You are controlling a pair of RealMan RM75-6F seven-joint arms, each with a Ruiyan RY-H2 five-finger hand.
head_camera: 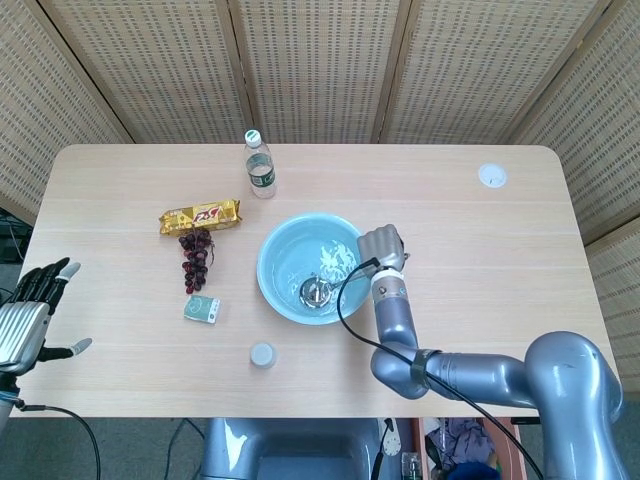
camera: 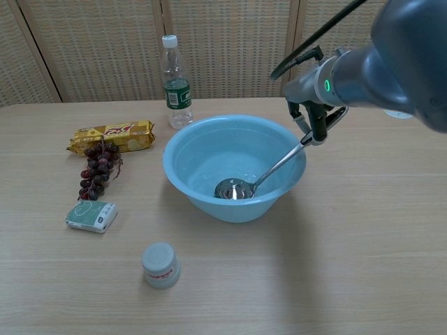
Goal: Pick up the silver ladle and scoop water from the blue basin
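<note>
Bright, even indoor light over my table; both pictures are sharp.

Light falls from above, so shadows are soft and short: a faint one lies under the blue basin (camera: pixel 234 167) and beside the small jar (camera: pixel 160 264) in my chest view. White glints sit on the water and on the silver ladle (head_camera: pixel 318 291) bowl. My right arm (camera: pixel 405 56) shines with pale highlights and looms large near the chest camera. In my head view the table (head_camera: pixel 480 250) edges bow slightly toward the corners. No motion blur shows.
</note>
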